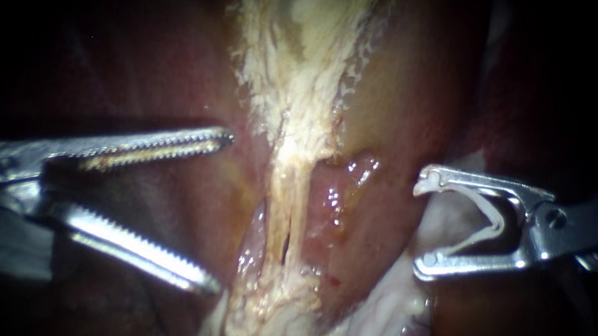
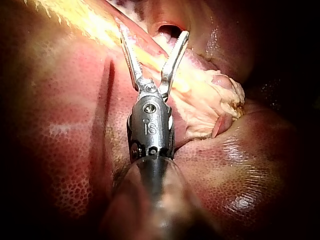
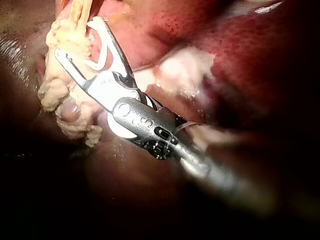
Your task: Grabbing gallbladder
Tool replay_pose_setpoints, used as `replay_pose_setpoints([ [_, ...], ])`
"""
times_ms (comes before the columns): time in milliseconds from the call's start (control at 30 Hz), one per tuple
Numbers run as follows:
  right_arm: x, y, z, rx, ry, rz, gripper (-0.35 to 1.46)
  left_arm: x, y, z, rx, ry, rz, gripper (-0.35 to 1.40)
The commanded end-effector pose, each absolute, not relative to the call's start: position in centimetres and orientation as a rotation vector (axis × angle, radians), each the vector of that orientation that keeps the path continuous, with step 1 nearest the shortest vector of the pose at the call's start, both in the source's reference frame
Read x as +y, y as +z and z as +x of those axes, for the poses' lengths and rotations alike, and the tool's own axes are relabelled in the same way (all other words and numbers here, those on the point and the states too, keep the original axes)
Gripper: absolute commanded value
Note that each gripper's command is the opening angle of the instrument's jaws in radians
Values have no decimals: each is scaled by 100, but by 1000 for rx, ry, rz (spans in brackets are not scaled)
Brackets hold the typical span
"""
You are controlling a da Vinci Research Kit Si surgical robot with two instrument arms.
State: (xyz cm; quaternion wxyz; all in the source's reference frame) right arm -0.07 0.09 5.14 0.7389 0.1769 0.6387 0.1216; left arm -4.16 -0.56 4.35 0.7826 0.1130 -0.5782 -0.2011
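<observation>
- Hand of my left instrument (image 1: 222,210) is spread wide in the endoscope view. Both toothed halves are bare and pinch nothing. It comes at the pale strand (image 1: 290,182) from the left, opened wide enough, I judge, to take a thick fold.
- I take the broad pale-yellow tissue narrowing down into the pale strand for the gallbladder. It sits ahead of the spread hand and higher up, and I cannot tell whether the tips touch it.
- My right instrument (image 1: 419,226) is across the pale strand, near it but apart. Its hand is also spread and holds no tissue. A pale V-shaped piece (image 1: 491,223) sits deep between the halves, and I cannot tell whether it is a clip or part of the tool. I judge it is kept clear of the grab.
- In the left wrist view, the left instrument (image 2: 154,30) has one half over the pale strand (image 2: 210,107) and the other just beside it. The liver (image 2: 60,150) lies under the shaft.
- In the right wrist view, the right instrument (image 3: 76,37) shows its spread hand just beside the pale strand's lumpy end (image 3: 57,85).
</observation>
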Motion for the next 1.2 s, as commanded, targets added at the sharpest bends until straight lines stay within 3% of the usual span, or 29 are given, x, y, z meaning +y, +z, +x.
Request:
replay_pose_setpoints([
  [33,9,514,-7,1402,267,388,58,-56,435,-416,-1248,-434,244,79],
  [400,9,514,-7,1402,267,388,58,-55,436,-420,-1195,-650,230,78],
  [600,9,514,-7,1402,267,388,58,-51,438,-448,-1118,-791,253,56],
  [867,9,514,-7,1402,267,388,58,-41,445,-488,-1059,-884,238,47],
  [1200,9,514,-8,1401,266,389,58,-41,452,-477,-982,-956,164,42],
])
